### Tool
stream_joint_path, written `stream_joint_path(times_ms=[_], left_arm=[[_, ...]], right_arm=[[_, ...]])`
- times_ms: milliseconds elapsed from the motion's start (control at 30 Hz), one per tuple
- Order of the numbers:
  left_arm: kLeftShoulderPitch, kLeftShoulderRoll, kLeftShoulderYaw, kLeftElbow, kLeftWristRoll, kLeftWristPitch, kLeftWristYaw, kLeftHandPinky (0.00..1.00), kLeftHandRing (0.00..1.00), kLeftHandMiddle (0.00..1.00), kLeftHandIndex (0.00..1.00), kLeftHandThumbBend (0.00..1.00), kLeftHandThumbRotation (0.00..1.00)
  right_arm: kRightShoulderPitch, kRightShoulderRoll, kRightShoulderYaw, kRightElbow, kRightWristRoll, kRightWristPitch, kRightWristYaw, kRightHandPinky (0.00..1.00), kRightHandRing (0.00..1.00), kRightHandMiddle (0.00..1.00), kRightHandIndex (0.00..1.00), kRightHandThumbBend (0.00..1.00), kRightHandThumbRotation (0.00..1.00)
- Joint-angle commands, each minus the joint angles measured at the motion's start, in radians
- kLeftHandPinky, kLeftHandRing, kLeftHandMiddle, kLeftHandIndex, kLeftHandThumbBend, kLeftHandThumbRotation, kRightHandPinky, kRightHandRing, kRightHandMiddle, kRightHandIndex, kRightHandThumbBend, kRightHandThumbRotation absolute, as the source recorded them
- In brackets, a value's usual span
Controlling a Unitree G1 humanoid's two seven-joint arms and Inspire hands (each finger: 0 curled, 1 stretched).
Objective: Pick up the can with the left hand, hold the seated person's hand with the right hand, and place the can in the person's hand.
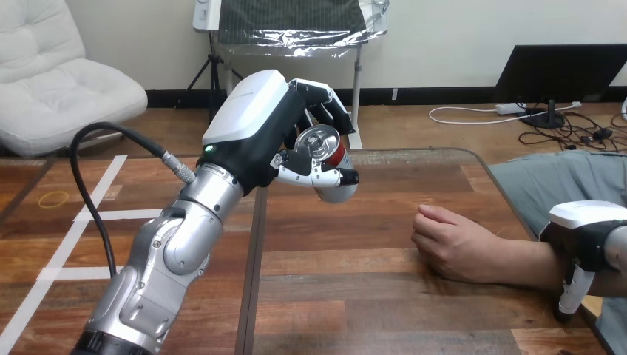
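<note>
My left hand (255,118) is raised above the table's middle, its fingers and thumb curled round a red and silver can (325,148). The can is tilted, its silver top facing me. To the lower right, the person's hand (447,240) rests on the wooden table (347,296) as a loose fist, knuckles toward the can and well apart from it. My right hand (588,233) lies over the person's forearm at the right edge. One white finger (569,292) curls down the forearm's near side.
A yellow rubber band (53,198) lies on the table at the far left, beside white tape lines (96,214). A dark seam (253,259) runs down the table between its two halves. The table's right edge (510,200) slants past the person.
</note>
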Motion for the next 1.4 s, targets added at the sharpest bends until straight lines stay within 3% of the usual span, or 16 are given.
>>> stream_joint_path(times_ms=[0,467,733,1033,1367], left_arm=[[-0.043,0.000,0.022,-0.056,0.000,-0.010,0.010,0.33,0.39,0.46,0.49,0.56,0.00],[-0.047,0.002,0.022,-0.047,0.002,-0.008,0.009,0.33,0.38,0.46,0.49,0.56,0.00],[-0.050,0.001,0.022,-0.038,-0.001,-0.008,0.007,0.33,0.39,0.46,0.50,0.56,0.00],[-0.053,0.000,0.019,-0.029,0.005,-0.010,0.012,0.32,0.38,0.46,0.50,0.56,0.00],[-0.057,-0.002,0.016,-0.024,0.009,-0.006,0.012,0.32,0.39,0.46,0.50,0.56,0.00]], right_arm=[[-0.055,0.043,0.013,0.043,0.011,0.000,-0.023,0.49,0.56,0.64,0.65,0.74,0.00],[-0.054,0.053,0.005,0.060,0.033,0.004,-0.050,0.48,0.59,0.63,0.52,0.72,0.00],[-0.048,0.050,0.004,0.062,0.039,-0.002,-0.069,0.52,0.64,0.67,0.52,0.72,0.00],[-0.043,0.049,0.005,0.049,0.042,0.013,-0.051,0.45,0.55,0.62,0.54,0.69,0.00],[-0.031,0.040,0.000,0.026,0.047,0.019,-0.046,0.45,0.55,0.62,0.54,0.67,0.00]])
